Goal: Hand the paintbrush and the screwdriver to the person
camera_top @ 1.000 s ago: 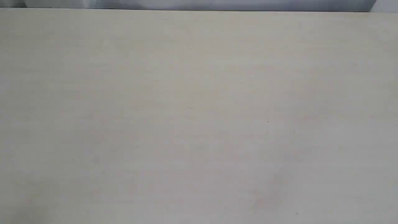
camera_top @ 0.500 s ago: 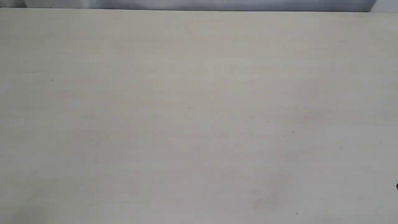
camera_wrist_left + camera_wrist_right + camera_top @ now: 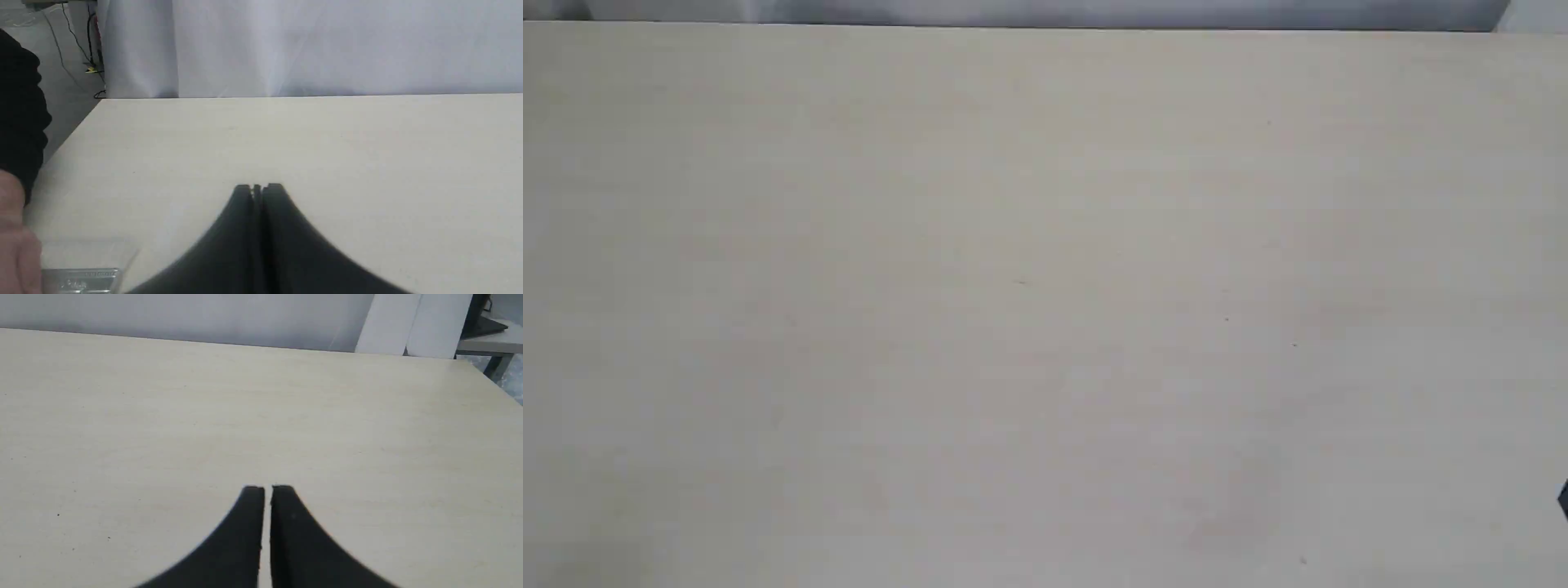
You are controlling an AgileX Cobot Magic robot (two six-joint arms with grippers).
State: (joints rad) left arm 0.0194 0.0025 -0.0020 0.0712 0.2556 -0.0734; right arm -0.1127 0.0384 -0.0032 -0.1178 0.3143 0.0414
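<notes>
In the left wrist view my left gripper (image 3: pixel 257 188) hangs over the pale table, shut with nothing between its black fingers. At that view's edge the person's hand (image 3: pixel 14 245), in a black sleeve, rests beside the paintbrush (image 3: pixel 77 277). Only the brush's pale bristles and silver band show, and I cannot tell if the hand touches it. My right gripper (image 3: pixel 267 489) is shut over bare table, with a hairline gap and nothing held. The screwdriver is out of view. The exterior view shows neither tool nor hand.
The table (image 3: pixel 1045 294) is pale wood with a white curtain (image 3: pixel 310 45) behind its far edge. A small dark tip (image 3: pixel 1563 496) pokes in at the exterior view's right edge. Floor and cables (image 3: pixel 77 45) lie past the table's corner.
A dark tip has come into the exterior view at its lower right edge and grown slightly. Nothing else there has moved.
</notes>
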